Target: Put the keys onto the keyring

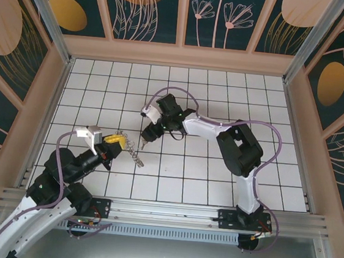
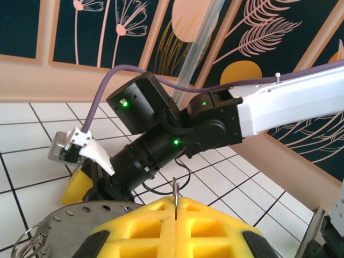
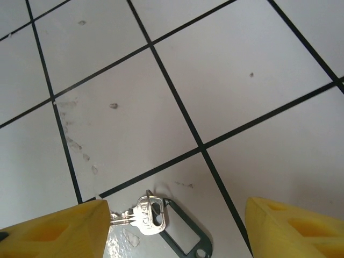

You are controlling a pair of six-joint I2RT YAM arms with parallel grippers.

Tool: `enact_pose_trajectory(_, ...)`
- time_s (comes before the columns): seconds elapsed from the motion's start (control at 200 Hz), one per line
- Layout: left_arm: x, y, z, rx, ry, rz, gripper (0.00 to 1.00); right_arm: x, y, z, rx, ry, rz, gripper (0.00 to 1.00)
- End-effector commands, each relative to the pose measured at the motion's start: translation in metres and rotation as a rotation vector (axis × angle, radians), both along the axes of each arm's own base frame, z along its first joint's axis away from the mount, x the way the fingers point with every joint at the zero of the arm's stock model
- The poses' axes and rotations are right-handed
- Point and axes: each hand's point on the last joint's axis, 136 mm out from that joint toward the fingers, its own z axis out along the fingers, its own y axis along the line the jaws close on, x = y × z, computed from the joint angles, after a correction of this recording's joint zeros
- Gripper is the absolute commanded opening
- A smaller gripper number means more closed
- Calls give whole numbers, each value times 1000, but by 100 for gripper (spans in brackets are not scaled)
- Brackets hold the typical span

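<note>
table (image 1: 224, 97): white tiles, both arms working left of centre. keyring (image 1: 134, 152) is off the table, gripped by the left end effector (image 1: 114, 140), which is fully closed with a thin metal edge pinched between its yellow pads (image 2: 215, 226). Perforated rim and wire loops (image 2: 27, 242) stick out beside them. right end effector (image 3: 177, 207) is spread wide and holds nothing. keys (image 3: 146, 215) lie flat on the table between its fingers, dark oval loop (image 3: 185, 236) attached.

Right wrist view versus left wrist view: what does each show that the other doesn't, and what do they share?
Right wrist: the keys lying on the floor inside the open right gripper. Left wrist: the keyring, pinched in the shut left gripper, and the right arm ahead. Shared: the white tiled floor, yellow fingers.
</note>
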Motion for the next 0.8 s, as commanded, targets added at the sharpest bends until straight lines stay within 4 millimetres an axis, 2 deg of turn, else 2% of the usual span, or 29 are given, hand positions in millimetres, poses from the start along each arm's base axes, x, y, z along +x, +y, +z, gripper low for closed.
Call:
enact_pose_trajectory(0.0, -2, 7, 10, -41, 7, 27, 0, -10, 6, -4, -36, 17, 71, 64)
enact_pose_trajectory(0.215, -2, 10, 13, -36, 4, 39, 0, -19, 9, -14, -85, 24, 113, 62)
enact_pose_trajectory(0.38, -3, 13, 16, -39, 0, 50, 0, -21, 6, -23, -121, 32, 125, 55)
enact_pose_trajectory(0.796, -3, 16, 19, -38, -5, 63, 0, -25, 10, -32, -146, 35, 148, 45)
